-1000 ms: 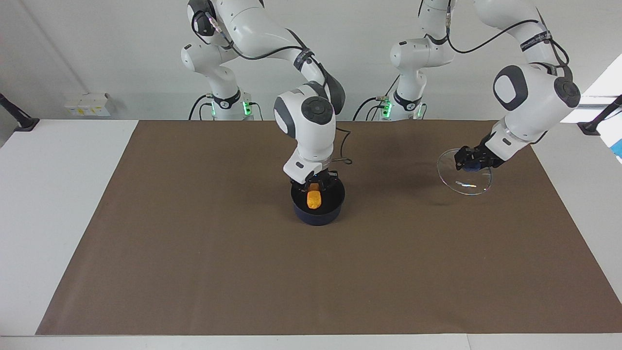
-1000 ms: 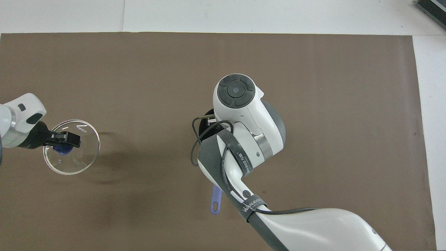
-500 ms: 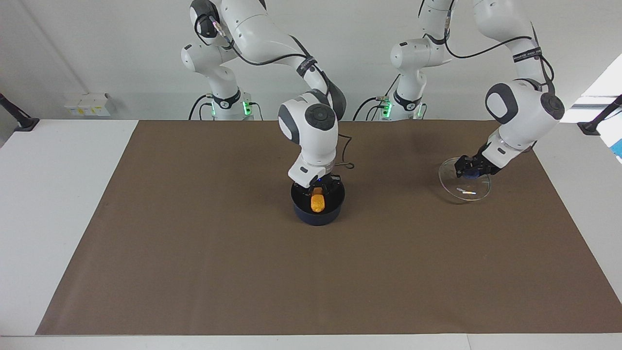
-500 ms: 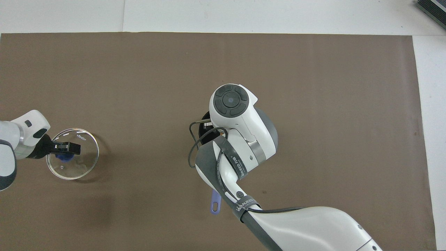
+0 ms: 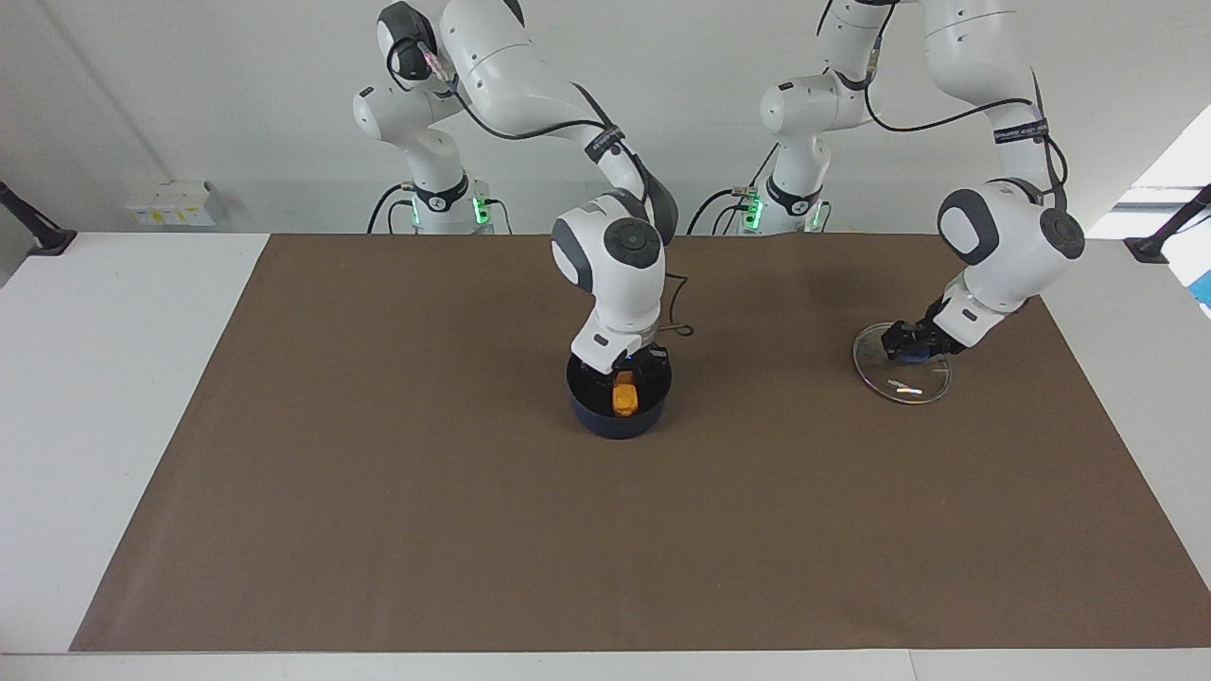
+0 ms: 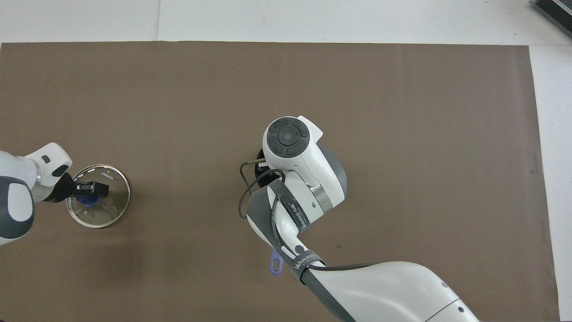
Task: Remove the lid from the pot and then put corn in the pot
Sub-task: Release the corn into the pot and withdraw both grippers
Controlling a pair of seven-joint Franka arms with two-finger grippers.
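Right gripper (image 5: pixel 622 380): I see it clenched on the corn (image 5: pixel 623 398), inside the pot (image 5: pixel 619 420).
Left gripper (image 5: pixel 896 340): grasping the lid (image 5: pixel 902 378) by its knob, pot's 3 o'clock in facing view.

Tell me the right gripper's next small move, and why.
Probably open and let go. The right gripper is shut on the corn, which already sits low inside the pot. The left gripper is at the knob of the lid, down on the mat.
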